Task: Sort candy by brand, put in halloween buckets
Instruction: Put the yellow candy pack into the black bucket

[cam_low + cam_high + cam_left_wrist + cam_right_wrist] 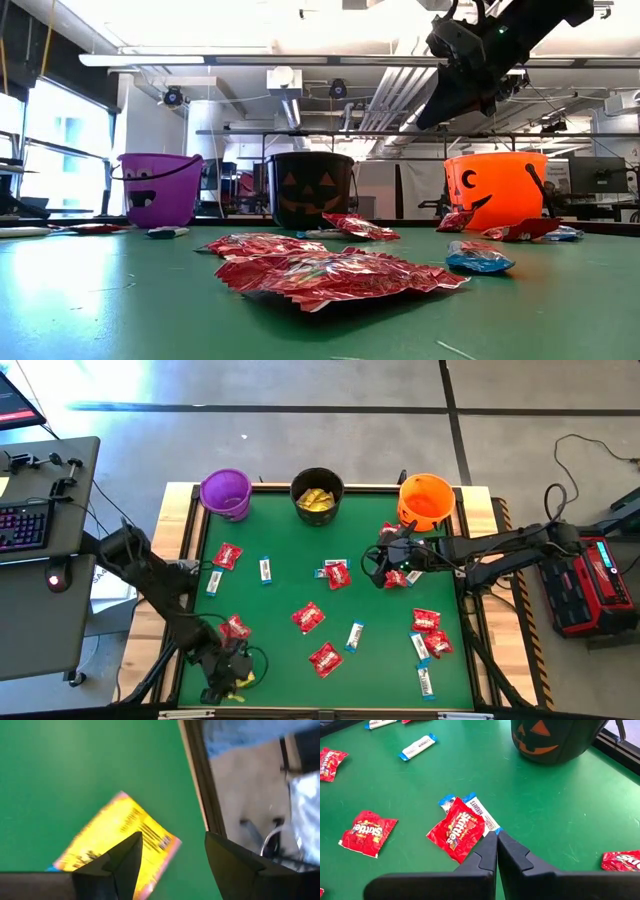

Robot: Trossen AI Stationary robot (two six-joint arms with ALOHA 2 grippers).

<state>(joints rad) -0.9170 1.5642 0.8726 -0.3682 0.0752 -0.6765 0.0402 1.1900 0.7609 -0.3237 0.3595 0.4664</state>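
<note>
At the lower left of our desk (280, 595), the left hand (232, 682) hangs half open over a yellow packet (117, 845) bound for the black bucket (318, 495), while the right hand (385, 572) hovers pinched shut, empty, near the orange bucket (427, 500).

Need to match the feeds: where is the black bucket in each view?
High view: black bucket at the far edge, middle of three, yellow candy inside.
Low view: centre, pumpkin face showing.
Left wrist view: not in it.
Right wrist view: far end of the mat, cut off by the frame.
Shared landmark: the green mat it stands on.
</note>
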